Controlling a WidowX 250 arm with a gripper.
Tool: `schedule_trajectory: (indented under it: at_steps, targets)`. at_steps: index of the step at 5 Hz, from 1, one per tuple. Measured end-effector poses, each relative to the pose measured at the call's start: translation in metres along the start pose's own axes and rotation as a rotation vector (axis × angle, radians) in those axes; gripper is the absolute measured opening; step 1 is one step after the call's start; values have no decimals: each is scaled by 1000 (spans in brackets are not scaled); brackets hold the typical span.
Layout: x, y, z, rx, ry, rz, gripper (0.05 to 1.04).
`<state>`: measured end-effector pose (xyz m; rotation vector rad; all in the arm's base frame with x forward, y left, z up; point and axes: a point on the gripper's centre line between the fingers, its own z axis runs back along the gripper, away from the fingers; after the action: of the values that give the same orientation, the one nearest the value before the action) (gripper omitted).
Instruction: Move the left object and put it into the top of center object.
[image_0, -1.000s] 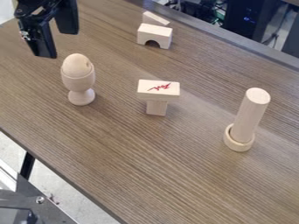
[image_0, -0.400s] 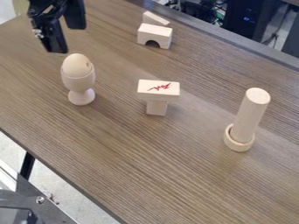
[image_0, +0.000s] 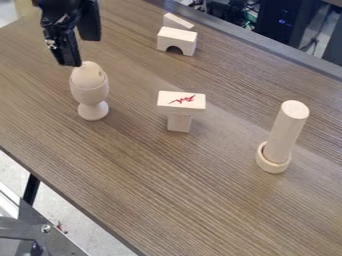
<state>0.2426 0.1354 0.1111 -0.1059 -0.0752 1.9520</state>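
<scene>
None of the move is done: the wooden egg (image_0: 91, 78) sits in its cup (image_0: 90, 95) at left, the fingers (image_0: 67, 51) spread apart above it. Gripping, lifting and setting it on the block stack (image_0: 182, 103) at centre all remain.

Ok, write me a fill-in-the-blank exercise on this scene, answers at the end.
The stemmed wooden cup holds a wooden ____.
The scribble on the flat, pale wooden block is coloured ____.
The tall wooden cylinder stands nearest the view's ____ edge.

Missing words: egg; red; right.
</scene>
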Motion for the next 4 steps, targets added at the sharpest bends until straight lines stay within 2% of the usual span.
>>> schedule_trajectory:
  at_steps: [3, 4]
  targets:
    - [2, -3, -9, 4, 5, 34, 999]
    - [2, -2, -17, 32, 3, 33, 999]
